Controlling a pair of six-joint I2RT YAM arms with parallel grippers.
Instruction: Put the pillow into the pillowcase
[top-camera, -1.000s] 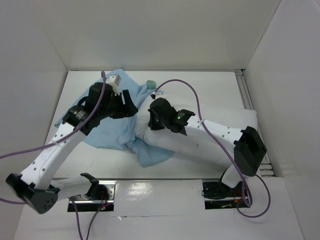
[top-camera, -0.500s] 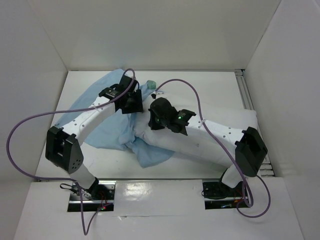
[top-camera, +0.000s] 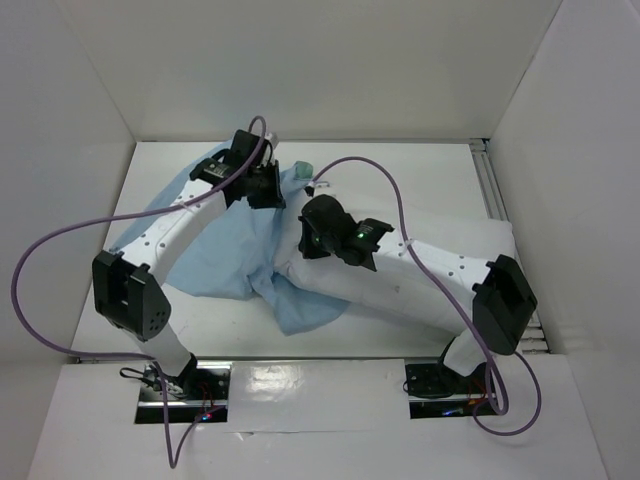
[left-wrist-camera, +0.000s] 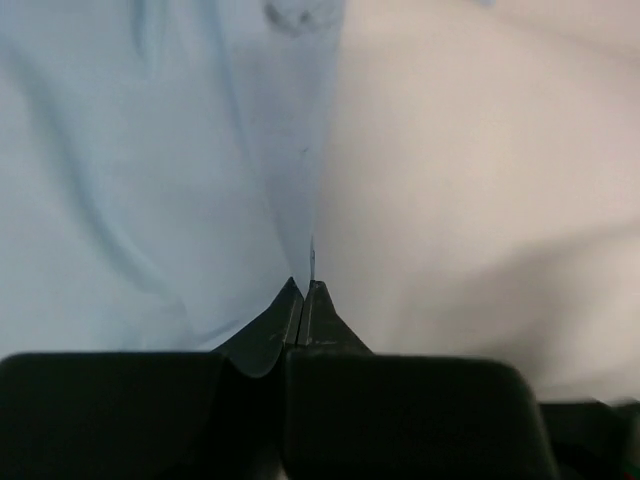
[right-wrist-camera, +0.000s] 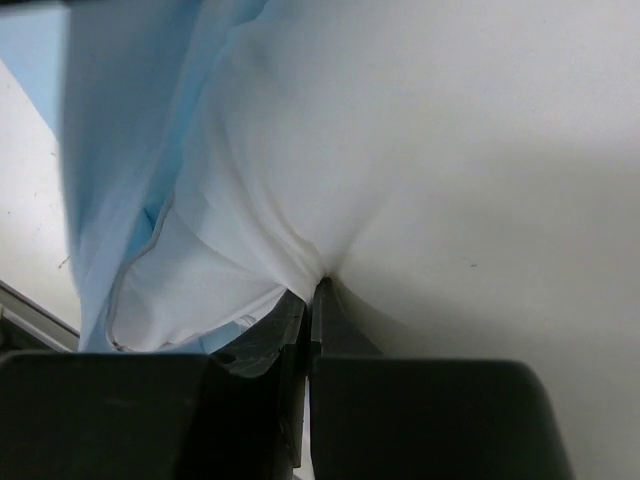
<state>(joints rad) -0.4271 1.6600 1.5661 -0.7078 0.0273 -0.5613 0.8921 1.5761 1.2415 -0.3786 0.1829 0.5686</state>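
Observation:
The pillowcase (top-camera: 215, 250) lies crumpled at left centre, light blue face up, with a small sea-green bit (top-camera: 303, 168) showing at its far edge. The white pillow (top-camera: 440, 250) lies to the right, mostly under my right arm, its left end overlapping the blue cloth. My left gripper (top-camera: 270, 190) (left-wrist-camera: 303, 290) is at the pillowcase's far edge and shut, a thin fold of pillowcase (left-wrist-camera: 200, 180) rising from between its tips. My right gripper (top-camera: 308, 243) (right-wrist-camera: 313, 290) is shut on a pinch of pillow (right-wrist-camera: 450, 150) fabric, with pillowcase (right-wrist-camera: 120, 150) cloth hanging beside it.
White walls enclose the table (top-camera: 400, 165) on three sides. A metal rail (top-camera: 495, 190) runs along the right edge. Purple cables (top-camera: 385, 185) loop over both arms. The arm bases (top-camera: 430, 380) sit at the near edge.
My left arm has shifted a little at the pillowcase's far edge, and its gripper has gone from open to shut on the cloth. The right arm has stayed still.

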